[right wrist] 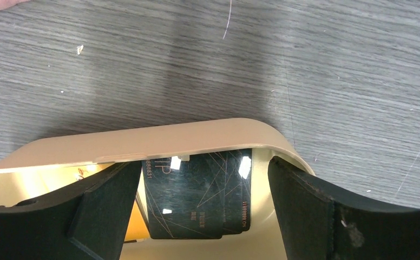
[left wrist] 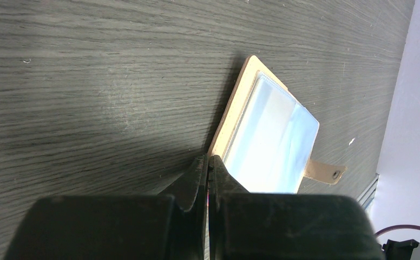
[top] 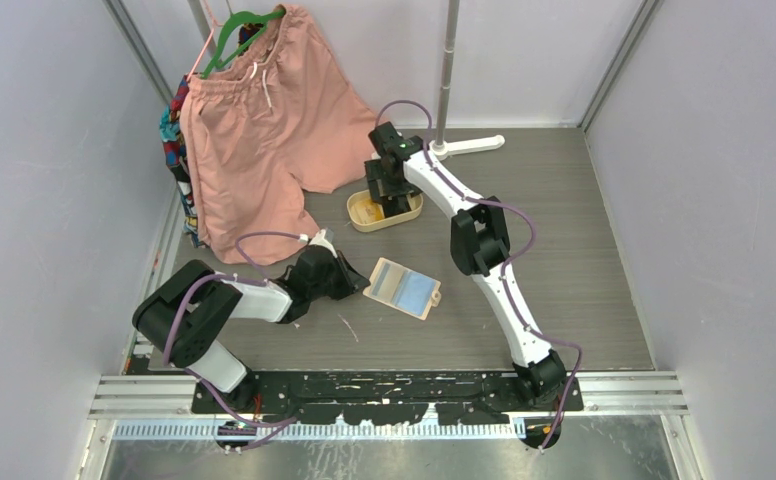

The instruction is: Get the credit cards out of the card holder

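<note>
The beige card holder (top: 404, 287) lies open on the table, its blue inside facing up and its snap tab at the right. In the left wrist view the card holder (left wrist: 267, 141) sits just beyond my left gripper (left wrist: 208, 161), which is shut with its tips at the holder's near beige edge. My left gripper (top: 349, 278) rests low at the holder's left side. My right gripper (top: 392, 200) is open over the oval tan tray (top: 359, 222). Black credit cards (right wrist: 197, 195) lie stacked in the tray (right wrist: 159, 138), between the open fingers of my right gripper (right wrist: 205, 179). An orange card (right wrist: 135, 225) lies beside them.
Pink shorts (top: 264, 120) hang on a green hanger (top: 249, 25) at the back left, over a patterned cloth. A white pole stand (top: 464, 146) sits at the back. Grey walls close in on both sides.
</note>
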Motion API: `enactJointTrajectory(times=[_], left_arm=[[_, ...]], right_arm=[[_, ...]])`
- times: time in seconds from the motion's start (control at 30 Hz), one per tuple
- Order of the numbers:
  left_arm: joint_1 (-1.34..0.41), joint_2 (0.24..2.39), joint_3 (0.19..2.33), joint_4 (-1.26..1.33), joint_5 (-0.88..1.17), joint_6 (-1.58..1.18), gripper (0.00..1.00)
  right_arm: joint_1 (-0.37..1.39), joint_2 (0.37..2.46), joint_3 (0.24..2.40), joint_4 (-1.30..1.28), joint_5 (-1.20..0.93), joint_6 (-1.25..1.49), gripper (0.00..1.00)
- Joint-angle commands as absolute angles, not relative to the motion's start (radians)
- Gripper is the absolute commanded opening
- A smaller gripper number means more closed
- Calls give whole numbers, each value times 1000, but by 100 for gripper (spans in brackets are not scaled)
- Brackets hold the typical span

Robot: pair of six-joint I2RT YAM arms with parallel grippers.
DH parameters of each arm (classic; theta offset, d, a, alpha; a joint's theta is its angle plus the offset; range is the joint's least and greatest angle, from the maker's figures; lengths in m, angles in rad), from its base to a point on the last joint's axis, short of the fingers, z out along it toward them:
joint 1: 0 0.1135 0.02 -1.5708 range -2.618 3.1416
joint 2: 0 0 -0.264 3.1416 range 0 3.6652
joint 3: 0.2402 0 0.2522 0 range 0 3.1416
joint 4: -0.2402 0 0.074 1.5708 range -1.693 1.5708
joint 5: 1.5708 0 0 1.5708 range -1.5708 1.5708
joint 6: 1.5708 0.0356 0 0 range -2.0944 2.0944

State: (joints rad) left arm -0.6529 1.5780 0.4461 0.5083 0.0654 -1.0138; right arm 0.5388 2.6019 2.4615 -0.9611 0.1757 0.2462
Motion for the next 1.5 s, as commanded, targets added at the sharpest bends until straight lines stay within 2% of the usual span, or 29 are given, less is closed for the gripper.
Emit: enactJointTrajectory(times=[0.0,0.13,0.3,0.6,0.77,0.9,1.07,1.27,1.47], left_arm=[[-646,1616,399,267,23,-960,0],[-644,1600,397,262,23,-964,0],[-641,1560,397,258,41,-979,0],[-629,1406,335,286,53,-1061,0],[-627,1337,288,315,50,-1119,0],[-628,1291,279,264,14,-1107,0],[-629,1275,257,246,8,-1102,0],[-635,1248,250,222,-27,-1108,0],[-634,1210,253,175,-51,-1094,0]], right_arm=[[528,2486,2463,-921,134,245,92],[528,2354,2383,-827,75,248,92],[528,2113,2158,-646,16,308,92],[573,1669,1442,-307,-206,581,90],[610,1551,1079,-20,-334,776,90],[640,1520,916,155,-361,869,90],[706,1542,897,112,-303,843,90],[838,1640,1140,-262,-15,645,87],[938,1783,1352,-537,263,597,84]])
